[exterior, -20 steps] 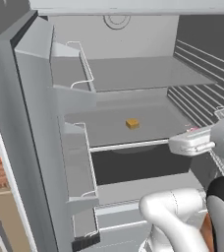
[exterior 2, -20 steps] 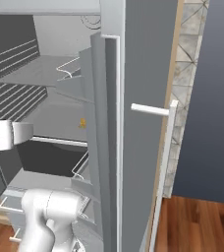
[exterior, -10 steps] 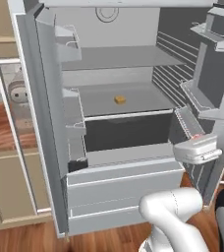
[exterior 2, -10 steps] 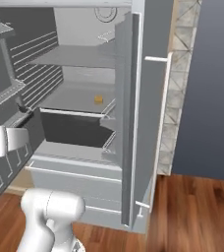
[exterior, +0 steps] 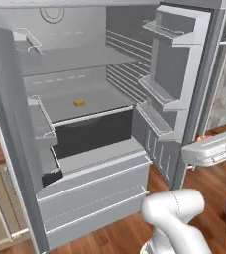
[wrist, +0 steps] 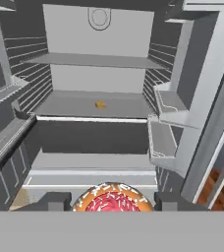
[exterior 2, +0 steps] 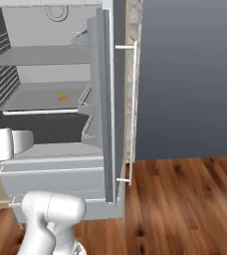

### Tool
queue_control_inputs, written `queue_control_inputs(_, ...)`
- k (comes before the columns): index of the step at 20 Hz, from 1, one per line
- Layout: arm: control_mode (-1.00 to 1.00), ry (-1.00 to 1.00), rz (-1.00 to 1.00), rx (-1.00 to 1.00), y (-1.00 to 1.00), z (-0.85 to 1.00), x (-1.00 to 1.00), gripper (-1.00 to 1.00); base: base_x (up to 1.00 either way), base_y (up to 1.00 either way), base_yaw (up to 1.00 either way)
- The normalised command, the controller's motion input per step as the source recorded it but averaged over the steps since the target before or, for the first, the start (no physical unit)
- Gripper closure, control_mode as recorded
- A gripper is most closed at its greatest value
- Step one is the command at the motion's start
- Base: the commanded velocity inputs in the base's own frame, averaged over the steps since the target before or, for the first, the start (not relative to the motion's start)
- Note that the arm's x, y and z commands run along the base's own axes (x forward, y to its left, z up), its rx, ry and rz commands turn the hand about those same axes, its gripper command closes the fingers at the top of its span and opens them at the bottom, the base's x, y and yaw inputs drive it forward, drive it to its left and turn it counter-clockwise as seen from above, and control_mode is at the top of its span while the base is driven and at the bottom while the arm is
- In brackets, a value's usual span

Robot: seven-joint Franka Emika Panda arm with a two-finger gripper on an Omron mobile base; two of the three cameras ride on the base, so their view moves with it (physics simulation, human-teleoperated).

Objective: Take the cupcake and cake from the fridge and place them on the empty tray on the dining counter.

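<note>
fridge both doors open | cake on mid shelf, alone; prob light, soft, crumbly – pinch flat sides low, gently | gripper closed on cupcake, red-pink top betw fingers; fragile, don't squeeze

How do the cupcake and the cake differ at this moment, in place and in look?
The cupcake sits between the gripper's fingertips, outside the fridge; the cake lies alone on a middle fridge shelf. The cupcake has a round red-pink top with an orange rim; the cake is a plain orange-yellow block. The cupcake looms close in the hand view; the cake looks tiny, far back. Both are small sweets.
</note>
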Motion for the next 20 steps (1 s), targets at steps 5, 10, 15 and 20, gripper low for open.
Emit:
queue_control_inputs(5, 1.00, 0.00, 0.00, 0.00, 0.00, 0.00, 0.00, 1.00, -0.02, -0.15, -0.71)
queue_control_inputs(10, 1.00, 0.00, 0.00, 0.00, 0.00, 0.00, 0.00, 1.00, 0.00, -0.08, -0.84)
queue_control_inputs(15, 1.00, 0.00, 0.00, 0.00, 0.00, 0.00, 0.00, 1.00, 0.00, -0.18, -0.85)
queue_control_inputs(20, 1.00, 0.00, 0.00, 0.00, 0.00, 0.00, 0.00, 1.00, 0.00, -0.34, -0.80)
